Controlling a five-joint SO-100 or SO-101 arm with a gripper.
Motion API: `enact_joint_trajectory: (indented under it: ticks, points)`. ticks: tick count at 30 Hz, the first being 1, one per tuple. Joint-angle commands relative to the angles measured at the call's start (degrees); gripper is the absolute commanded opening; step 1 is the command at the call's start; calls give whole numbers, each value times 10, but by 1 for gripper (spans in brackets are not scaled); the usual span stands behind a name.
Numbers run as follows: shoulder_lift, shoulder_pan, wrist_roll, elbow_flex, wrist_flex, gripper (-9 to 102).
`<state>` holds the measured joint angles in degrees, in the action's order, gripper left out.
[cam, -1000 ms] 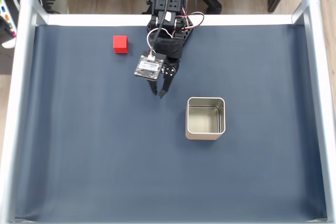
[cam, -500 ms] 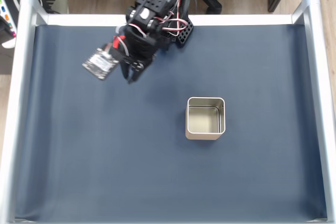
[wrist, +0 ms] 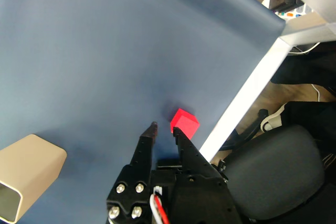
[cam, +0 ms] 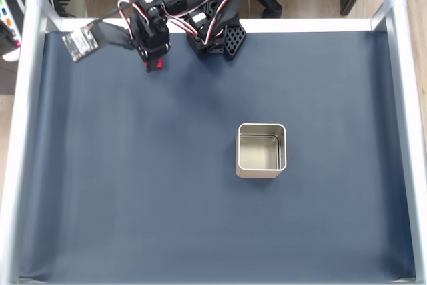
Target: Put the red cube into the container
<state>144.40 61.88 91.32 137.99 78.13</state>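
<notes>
The red cube lies on the dark blue mat near the far rail. In the wrist view it sits just past my right fingertip, not between the fingers. My gripper is open by a narrow gap and holds nothing. In the fixed view the gripper hangs over the cube, so just a red sliver shows beside it. The container, a square silvery tin, stands upright at mid-mat, well to the right and nearer the front. It appears at the lower left of the wrist view as the container.
Aluminium rails frame the mat on the left, right and far sides. My arm's base sits at the far edge. A small board sticks out to the left of the wrist. A black office chair stands beyond the rail.
The arm has swung left and towards the far edge, from near the mat's centre to above the red cube. The cube and the tin have not moved.
</notes>
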Motion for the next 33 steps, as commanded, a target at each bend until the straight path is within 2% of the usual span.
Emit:
enact_joint_trajectory:
  ticks: [1,8,17,33]
  points:
    - [15,41,22,-23,-2,17]
    - [34,106,74,26,-20,27]
    - [55,168,111,138,-146,35]
    - [73,181,113,249,-266,34]
